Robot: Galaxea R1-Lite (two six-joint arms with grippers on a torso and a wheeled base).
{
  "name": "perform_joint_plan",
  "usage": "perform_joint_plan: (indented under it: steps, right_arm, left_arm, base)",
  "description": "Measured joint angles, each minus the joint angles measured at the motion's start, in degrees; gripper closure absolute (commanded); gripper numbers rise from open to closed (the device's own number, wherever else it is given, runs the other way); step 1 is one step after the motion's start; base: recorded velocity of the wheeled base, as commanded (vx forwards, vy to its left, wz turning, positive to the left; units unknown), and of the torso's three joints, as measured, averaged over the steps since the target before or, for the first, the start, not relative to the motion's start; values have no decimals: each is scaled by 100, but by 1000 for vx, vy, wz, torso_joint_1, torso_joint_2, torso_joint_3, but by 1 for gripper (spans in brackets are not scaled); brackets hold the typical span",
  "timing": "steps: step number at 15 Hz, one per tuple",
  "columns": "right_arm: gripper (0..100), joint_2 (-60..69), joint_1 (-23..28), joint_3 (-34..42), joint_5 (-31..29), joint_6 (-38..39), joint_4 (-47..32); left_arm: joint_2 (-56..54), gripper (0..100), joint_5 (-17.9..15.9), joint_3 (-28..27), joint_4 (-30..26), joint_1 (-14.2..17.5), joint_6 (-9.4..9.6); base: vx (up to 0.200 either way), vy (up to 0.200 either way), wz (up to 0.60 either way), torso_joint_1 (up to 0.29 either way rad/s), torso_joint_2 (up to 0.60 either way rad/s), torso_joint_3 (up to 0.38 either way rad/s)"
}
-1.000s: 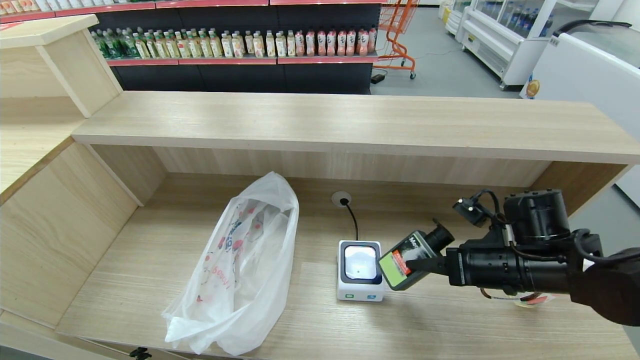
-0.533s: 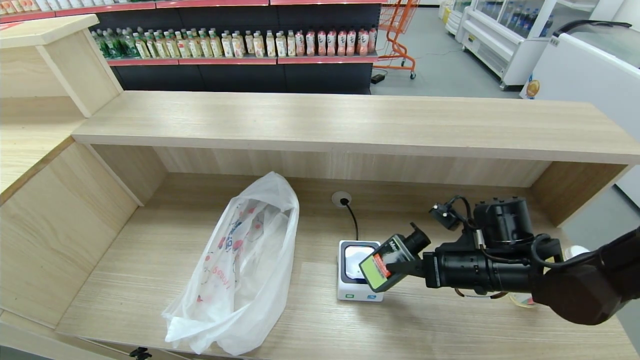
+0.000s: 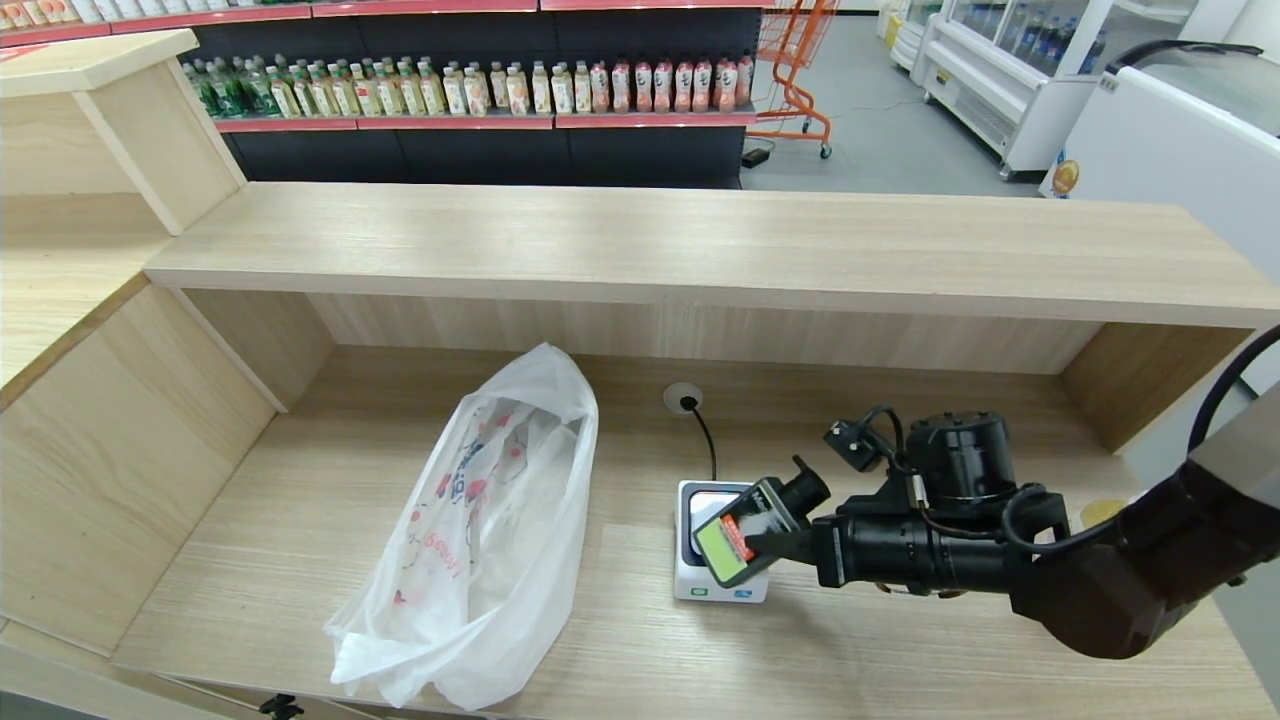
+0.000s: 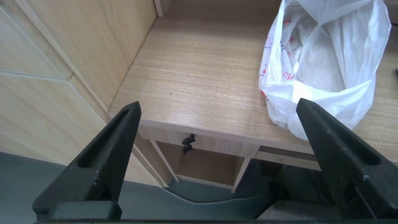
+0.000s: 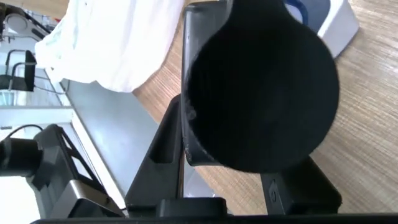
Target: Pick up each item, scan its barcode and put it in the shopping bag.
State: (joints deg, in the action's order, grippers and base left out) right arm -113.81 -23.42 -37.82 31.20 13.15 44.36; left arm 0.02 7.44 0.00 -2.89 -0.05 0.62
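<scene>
My right gripper is shut on a small dark bottle with a green and red label and a black cap. It holds the bottle tilted just over the white barcode scanner on the counter. In the right wrist view the bottle's black cap blocks most of the sight, with the scanner beyond it. The white plastic shopping bag lies open on the counter to the left of the scanner. My left gripper hangs open off the counter's front edge, near the bag.
The scanner's black cable runs back to a grommet in the counter. A raised wooden ledge spans the back and a side wall closes the left. Bare counter lies in front of the scanner.
My right arm has carried the bottle leftward, from beside the scanner's right edge to over its window. The bag and scanner have not moved.
</scene>
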Motion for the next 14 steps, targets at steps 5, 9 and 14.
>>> perform_joint_plan:
  steps: [5, 9, 14]
  right_arm:
    - [100, -24, 10, 2, -62, -202, 137]
    - [100, 723, 24, -68, -11, 852, 406]
    - [100, 1853, 859, 351, -5, -1250, 282]
  left_arm:
    - [0, 0, 0, 0, -1, -5, 0]
    - [0, 0, 0, 0, -1, -5, -2]
    - [0, 0, 0, 0, 0, -5, 0]
  base:
    - [0, 0, 0, 0, 0, 0]
    - [0, 0, 0, 0, 0, 0]
    - [0, 0, 0, 0, 0, 0]
